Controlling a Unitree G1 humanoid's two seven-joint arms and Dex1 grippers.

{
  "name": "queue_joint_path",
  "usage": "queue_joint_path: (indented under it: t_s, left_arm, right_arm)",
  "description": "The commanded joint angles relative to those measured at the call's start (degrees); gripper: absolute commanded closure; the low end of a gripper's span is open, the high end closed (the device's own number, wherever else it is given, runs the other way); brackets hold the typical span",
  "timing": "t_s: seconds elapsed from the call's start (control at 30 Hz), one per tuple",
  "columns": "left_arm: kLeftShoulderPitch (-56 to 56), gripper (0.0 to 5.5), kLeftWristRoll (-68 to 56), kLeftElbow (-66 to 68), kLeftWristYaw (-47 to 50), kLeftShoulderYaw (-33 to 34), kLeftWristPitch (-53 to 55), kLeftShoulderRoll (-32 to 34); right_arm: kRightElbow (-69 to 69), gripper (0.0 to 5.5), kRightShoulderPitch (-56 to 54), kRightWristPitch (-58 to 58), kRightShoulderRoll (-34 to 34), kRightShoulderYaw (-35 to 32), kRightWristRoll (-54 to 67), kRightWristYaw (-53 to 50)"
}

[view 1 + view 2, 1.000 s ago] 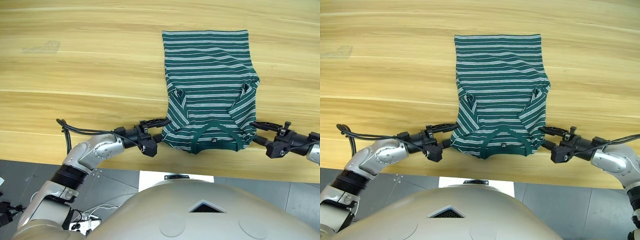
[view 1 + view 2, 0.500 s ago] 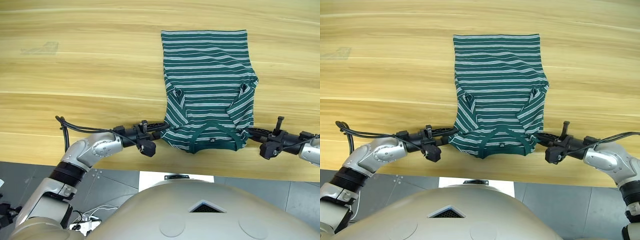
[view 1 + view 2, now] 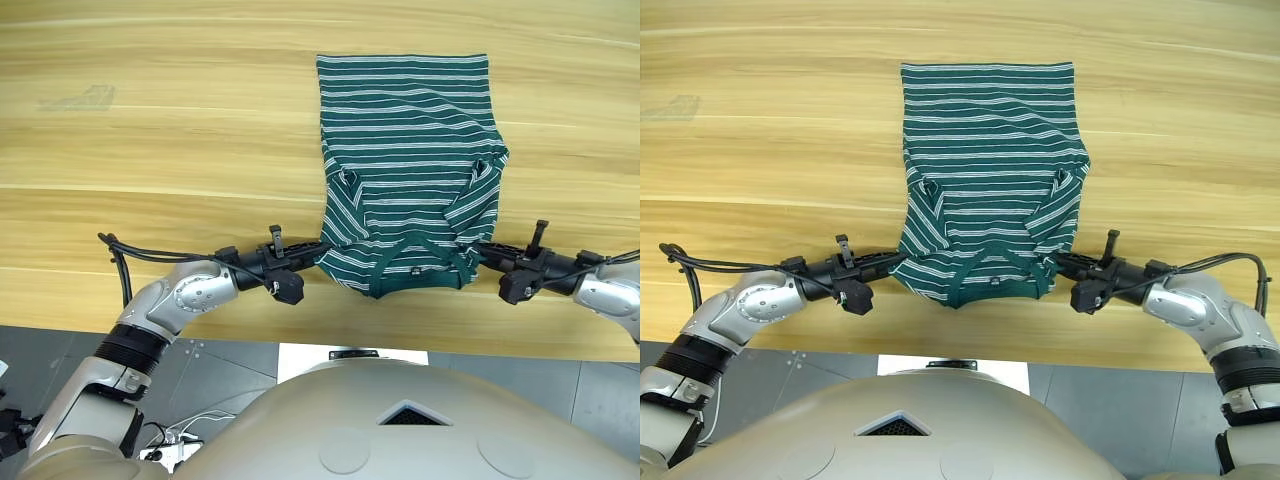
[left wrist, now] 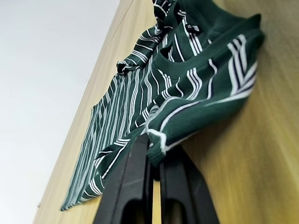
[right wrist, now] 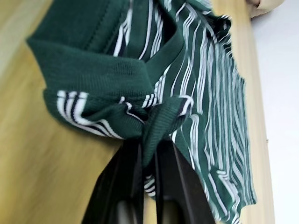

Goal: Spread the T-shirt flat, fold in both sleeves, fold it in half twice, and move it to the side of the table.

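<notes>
The T-shirt (image 3: 405, 150) lies on the table (image 3: 150, 150) by its near edge, its long way running toward the far edge, neck end nearest the robot. The left claw (image 3: 318, 250) pinches the shirt's near left corner and the right claw (image 3: 478, 250) pinches its near right corner, one on each side. The bottom hem lies straight ahead of both claws, so the next fold likely goes that way.

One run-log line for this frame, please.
T-shirt: sleeves folded in, lying on wooden table | left gripper: shut on collar-end corner | right gripper: shut on other collar-end corner
</notes>
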Motion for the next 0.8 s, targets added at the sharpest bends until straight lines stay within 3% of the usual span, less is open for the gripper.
queue_joint_path:
  t_s: [0.03,0.23,0.47,0.6,0.8]
  left_arm:
    - [2.2,5.49,1.6,4.7,-4.3,-1.5,1.6,1.9]
    - [1.4,5.49,-0.5,6.2,-4.5,0.6,0.3,2.4]
    - [5.9,5.49,-9.5,-0.6,-7.0,2.2,2.2,2.4]
    - [11.7,5.49,-14.2,-6.3,-8.6,5.3,3.0,5.5]
    - [19.1,5.49,-15.4,-13.1,-9.5,8.3,4.7,6.7]
  right_arm:
    - [-1.1,5.4,-2.4,2.0,2.1,-0.3,-0.4,0.4]
    - [-0.6,5.4,-3.1,3.3,4.3,0.0,-1.8,-0.1]
    - [-7.7,5.4,7.3,5.5,-2.2,-0.9,7.9,7.4]
    - [-14.4,5.4,15.3,7.7,-7.0,-5.9,16.7,9.4]
    - [-22.7,5.4,22.7,9.5,-10.0,-10.3,19.7,12.2]
